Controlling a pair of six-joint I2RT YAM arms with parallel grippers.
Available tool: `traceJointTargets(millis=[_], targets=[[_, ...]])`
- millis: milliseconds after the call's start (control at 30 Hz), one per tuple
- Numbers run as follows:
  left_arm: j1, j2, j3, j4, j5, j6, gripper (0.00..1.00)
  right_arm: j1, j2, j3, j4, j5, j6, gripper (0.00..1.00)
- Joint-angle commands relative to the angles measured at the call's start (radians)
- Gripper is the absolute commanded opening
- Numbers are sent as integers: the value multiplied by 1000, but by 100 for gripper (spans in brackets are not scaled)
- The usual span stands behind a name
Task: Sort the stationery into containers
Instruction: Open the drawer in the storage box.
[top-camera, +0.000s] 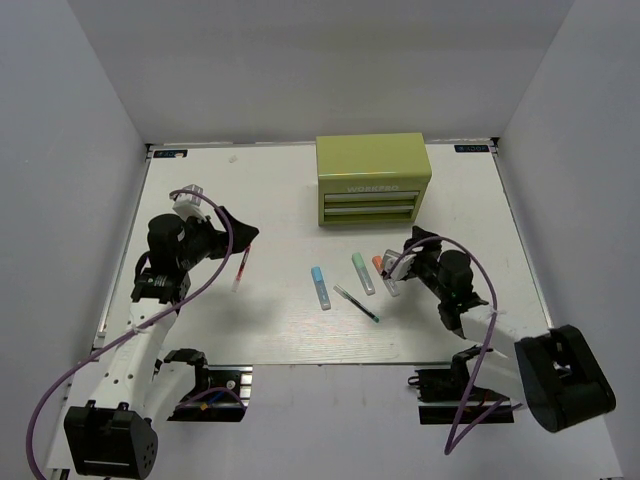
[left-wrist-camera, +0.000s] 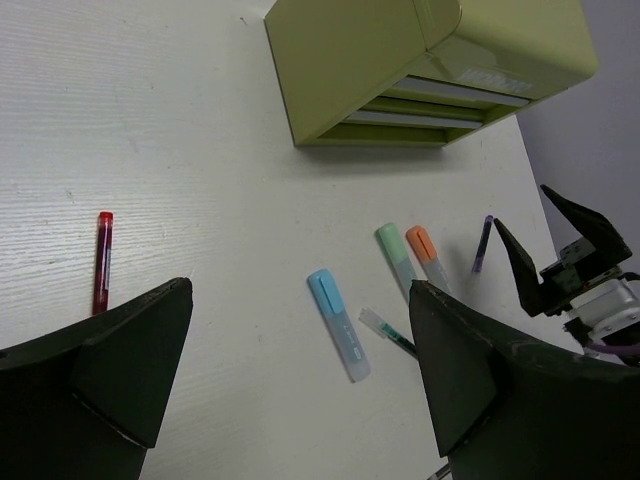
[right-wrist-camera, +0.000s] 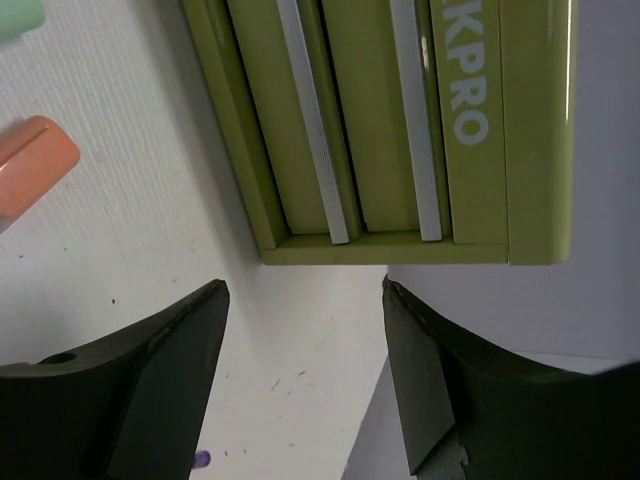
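Observation:
The olive-green tool chest (top-camera: 372, 165) stands at the back centre, both drawers (top-camera: 368, 207) shut. The red pen (top-camera: 241, 268) lies left of centre. The blue marker (top-camera: 320, 287), green marker (top-camera: 363, 272), orange marker (top-camera: 378, 263) and dark green pen (top-camera: 357, 303) lie in a group at mid-table. My left gripper (top-camera: 243, 230) is open and empty above the red pen (left-wrist-camera: 102, 260). My right gripper (top-camera: 405, 255) is open and empty beside the orange marker (right-wrist-camera: 35, 165), facing the chest (right-wrist-camera: 380, 120). The purple pen (left-wrist-camera: 482, 243) lies by the right gripper, its tip showing (right-wrist-camera: 201, 459).
The white table (top-camera: 280, 330) ends in grey walls on three sides. The chest's front carries pale lettering (right-wrist-camera: 470, 100). The right gripper also shows in the left wrist view (left-wrist-camera: 560, 255). Cables loop round both arm bases at the near edge.

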Motion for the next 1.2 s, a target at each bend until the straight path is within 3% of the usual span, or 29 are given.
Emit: traceJointTargets(millis=[0, 133, 367, 567, 700, 800, 1167], targets=[[4, -7, -16, 17, 4, 3, 99, 43, 93, -73, 472, 81, -126, 69], [4, -7, -25, 17, 4, 3, 99, 76, 261, -76, 658, 132, -178, 60], [4, 11, -16, 17, 4, 21, 99, 122, 600, -32, 1233, 232, -296, 45], [4, 20, -25, 28, 4, 30, 99, 152, 631, 31, 1229, 282, -259, 42], [4, 40, -25, 39, 4, 30, 99, 174, 656, 112, 1229, 335, -264, 55], [4, 51, -25, 48, 4, 30, 99, 184, 656, 163, 1230, 347, -259, 56], [4, 60, -35, 48, 13, 39, 99, 189, 688, 281, 1230, 368, -221, 54]])
